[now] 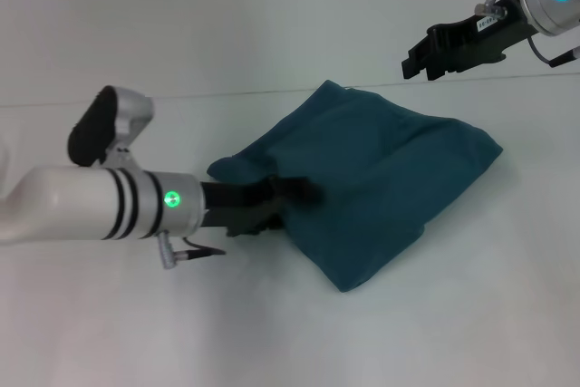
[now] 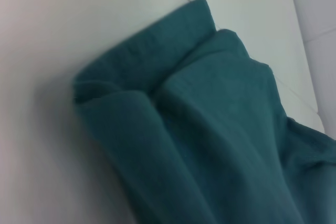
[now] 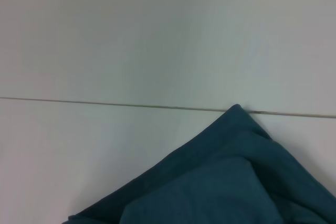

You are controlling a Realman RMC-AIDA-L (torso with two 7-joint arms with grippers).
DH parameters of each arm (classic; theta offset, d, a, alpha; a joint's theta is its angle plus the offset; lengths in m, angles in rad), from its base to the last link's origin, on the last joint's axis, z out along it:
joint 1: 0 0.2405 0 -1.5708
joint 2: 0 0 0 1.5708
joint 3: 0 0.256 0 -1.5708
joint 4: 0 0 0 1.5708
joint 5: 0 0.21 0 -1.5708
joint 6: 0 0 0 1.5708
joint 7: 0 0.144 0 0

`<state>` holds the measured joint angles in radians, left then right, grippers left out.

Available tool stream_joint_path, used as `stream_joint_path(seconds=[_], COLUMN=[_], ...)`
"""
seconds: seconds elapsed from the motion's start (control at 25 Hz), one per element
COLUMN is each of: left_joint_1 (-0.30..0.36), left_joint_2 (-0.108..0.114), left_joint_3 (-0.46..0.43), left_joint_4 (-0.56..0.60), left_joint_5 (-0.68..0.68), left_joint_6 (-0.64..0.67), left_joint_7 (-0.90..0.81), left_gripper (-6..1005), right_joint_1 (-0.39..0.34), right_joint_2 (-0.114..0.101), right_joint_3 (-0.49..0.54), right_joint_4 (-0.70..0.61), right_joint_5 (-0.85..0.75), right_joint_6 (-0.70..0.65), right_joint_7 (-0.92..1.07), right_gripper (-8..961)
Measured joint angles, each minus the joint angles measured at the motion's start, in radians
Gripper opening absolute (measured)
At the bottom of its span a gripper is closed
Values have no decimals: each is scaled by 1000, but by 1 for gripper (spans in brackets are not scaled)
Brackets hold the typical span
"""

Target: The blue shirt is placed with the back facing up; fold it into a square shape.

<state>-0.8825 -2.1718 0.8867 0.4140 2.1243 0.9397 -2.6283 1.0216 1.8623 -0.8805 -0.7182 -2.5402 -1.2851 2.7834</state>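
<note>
The blue shirt lies folded into a rumpled, roughly four-sided bundle in the middle of the white table, plain side showing. My left gripper reaches in low from the left and meets the shirt's left edge, its tip over the cloth. The left wrist view is about half filled by the shirt, with stacked folded layers and one corner pointing away. My right gripper hangs raised at the upper right, behind and above the shirt, open and holding nothing. A far corner of the shirt shows in the right wrist view.
The white table spreads around the shirt on every side. A thin seam runs across its surface behind the shirt's far corner. No other objects show.
</note>
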Motion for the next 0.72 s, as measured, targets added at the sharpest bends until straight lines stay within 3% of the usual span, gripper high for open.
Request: stream_joint_path(seconds=[0.12,0.28,0.48,0.72], left_joint_1=[-26,-14,-12,-19], left_joint_2=[0,-1,-1,0], left_joint_3=[-4,4,6,6], left_joint_4=[-19,3,2,7], left_joint_5=[-5,-47,-52,-58], left_joint_6=[-12,0,8,37], left_joint_7=[6,28,29,43], left_gripper=[730,699,498,339], right_joint_1=[-1,-9,-14,-12], right_joint_2=[1,6,8,9], right_joint_3=[0,0,2,3], right_joint_4=[1,-1,1,0], right_joint_5=[0,0,1,1], right_joint_6=[0,0,1,-2], right_joint_7=[-3,-5,-5,-5], right_gripper=[393,393,393,393])
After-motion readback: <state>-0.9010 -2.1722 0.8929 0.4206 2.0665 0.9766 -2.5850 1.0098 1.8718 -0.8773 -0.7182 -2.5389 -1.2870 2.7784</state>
